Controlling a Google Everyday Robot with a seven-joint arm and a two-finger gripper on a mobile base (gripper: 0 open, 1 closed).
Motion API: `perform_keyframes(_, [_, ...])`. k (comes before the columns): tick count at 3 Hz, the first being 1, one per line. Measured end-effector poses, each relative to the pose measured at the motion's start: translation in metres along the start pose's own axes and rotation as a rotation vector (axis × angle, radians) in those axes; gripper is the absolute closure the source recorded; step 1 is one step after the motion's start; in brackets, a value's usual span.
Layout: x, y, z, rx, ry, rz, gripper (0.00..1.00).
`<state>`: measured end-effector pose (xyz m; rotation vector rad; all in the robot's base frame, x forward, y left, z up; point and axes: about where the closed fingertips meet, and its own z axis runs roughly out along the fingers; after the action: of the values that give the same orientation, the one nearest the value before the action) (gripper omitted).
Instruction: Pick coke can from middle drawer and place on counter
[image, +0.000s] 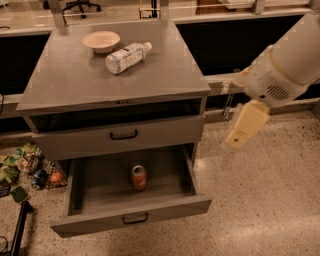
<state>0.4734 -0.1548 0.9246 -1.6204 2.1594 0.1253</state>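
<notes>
One red-orange coke can (139, 178), silver-topped, stood upright in the open middle drawer (165, 209). On the scuffed grey counter (75, 80) lay a clear plastic bottle (126, 57) beside a pale bowl (101, 41). The cream gripper (246, 126) hung right of the cabinet over speckled floor (265, 205); it was spread.
</notes>
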Motion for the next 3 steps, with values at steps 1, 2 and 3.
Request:
perform_keyframes(1, [-0.03,0.005,0.066,-0.059,-0.18,0.015,0.0])
perform_keyframes(2, [-0.049,0.003,0.118,-0.076,-0.347,0.038,0.0])
perform_keyframes(3, [-0.062,-0.01,0.158,-0.035,-0.485,0.072,0.0])
